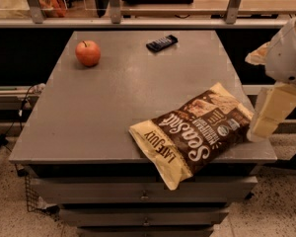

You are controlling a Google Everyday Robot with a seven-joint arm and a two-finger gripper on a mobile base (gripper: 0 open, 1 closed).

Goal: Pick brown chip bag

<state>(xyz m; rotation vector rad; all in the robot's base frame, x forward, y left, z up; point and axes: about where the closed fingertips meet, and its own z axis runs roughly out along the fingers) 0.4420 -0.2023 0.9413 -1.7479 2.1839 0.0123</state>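
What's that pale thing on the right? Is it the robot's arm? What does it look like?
Yes. The arm is a smooth, rounded white shell with a few dark slits. Below it, the gripper, at the right edge of the table beside the brown chip bag, is flat-sided, blocky and cream. No cables or markings show.
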